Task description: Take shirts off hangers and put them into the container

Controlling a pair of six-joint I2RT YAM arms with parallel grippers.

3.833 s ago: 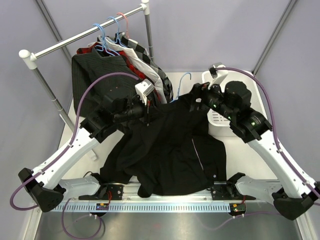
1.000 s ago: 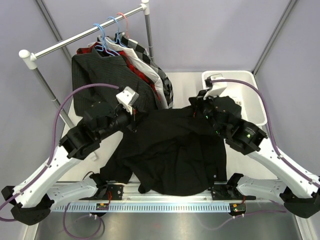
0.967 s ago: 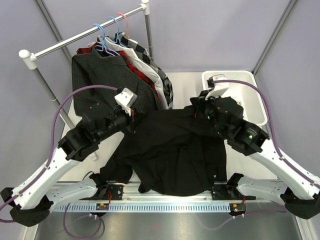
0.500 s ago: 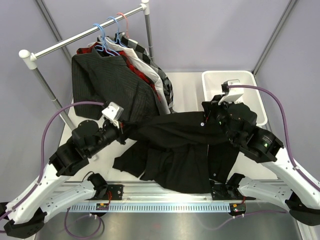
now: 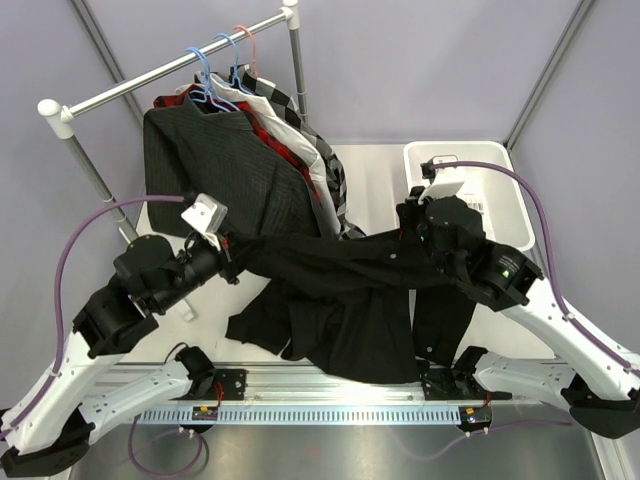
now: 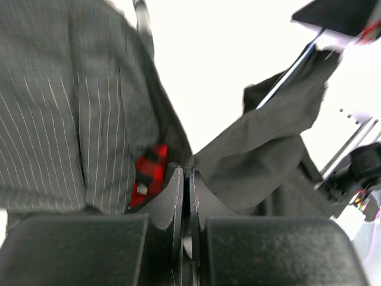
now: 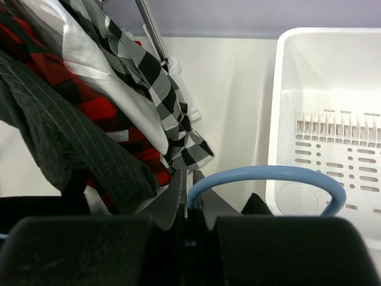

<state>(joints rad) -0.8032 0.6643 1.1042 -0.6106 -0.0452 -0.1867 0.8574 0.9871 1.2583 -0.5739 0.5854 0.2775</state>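
A white table (image 5: 375, 175) sits inside grey-lilac walls, with a rail (image 5: 170, 72) crossing the 11 o'clock corner.

The black shirt (image 5: 340, 265) is off the rail and hangs over the middle of the table. Its upper edge is pulled into a taut band, and the rest sags toward 6 o'clock. The band's long axis runs almost straight from 9 to 3 o'clock.

At the 9 o'clock end, the left gripper (image 5: 228, 262) has its fingers pressed together on a fold of the black cloth. The left wrist view shows this pinch plainly. At the 3 o'clock end, the right gripper (image 5: 408, 228) is clamped on the hanger (image 7: 268, 174), whose blue hook curves out from between the closed fingers.

The coming pull looks as if it must follow that same 9-to-3 line, with cloth going one way and hanger the other.

The tub (image 5: 470, 147) lies just beyond the right gripper at about 1 o'clock, so the right arm is far nearer to it. The left arm is well apart from it.

The pinstriped shirt (image 5: 200, 160) and the other shirts hang on the rail at 11 o'clock.
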